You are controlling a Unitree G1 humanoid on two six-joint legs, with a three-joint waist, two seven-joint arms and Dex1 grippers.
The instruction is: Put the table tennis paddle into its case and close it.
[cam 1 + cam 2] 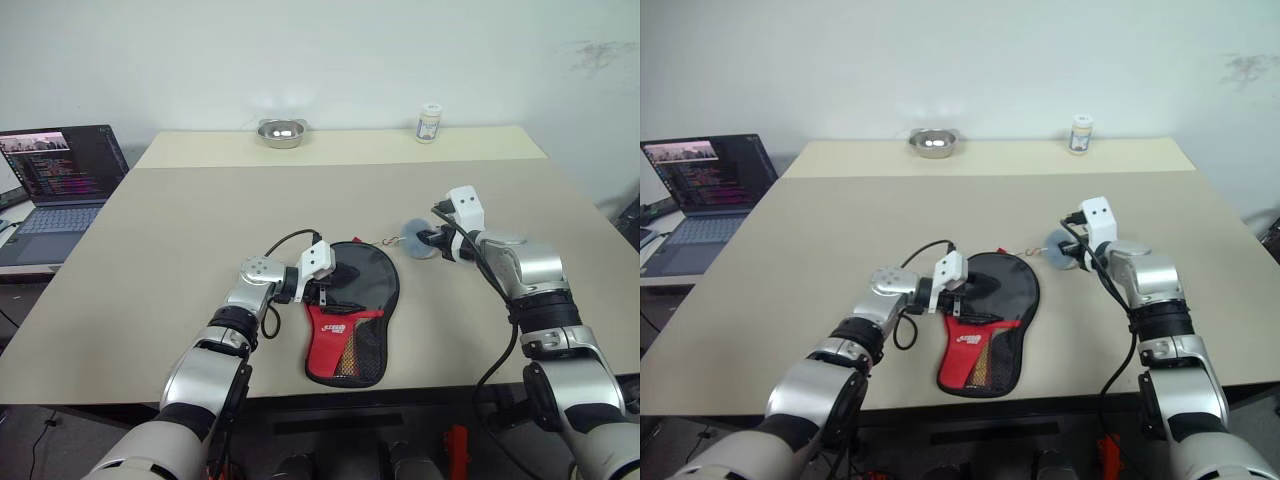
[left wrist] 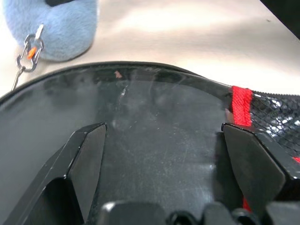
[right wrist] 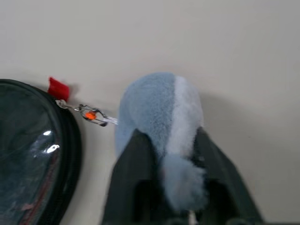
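The case (image 1: 349,312) lies flat on the worktop (image 1: 200,230), near its front edge, round end away from the robot, red panel and mesh pocket toward it. The table tennis paddle cannot be told apart from the case; it may lie inside. The left tool (image 1: 322,283) rests over the case's round black face with its fingers (image 2: 86,159) spread wide, grasping nothing. Just beyond the case's far right rim, the right tool (image 1: 432,241) is clenched on a small blue-grey plush charm (image 3: 159,117). Broad bare worktop lies to the left and behind, out to a metal bowl (image 1: 281,132) and a small jar (image 1: 429,122) near the far edge. A laptop (image 1: 60,185) sits off the left side. The right wrist view adds a red tab (image 3: 58,87) on the case's rim and a small metal clip chain (image 3: 89,115) linking it to the charm.
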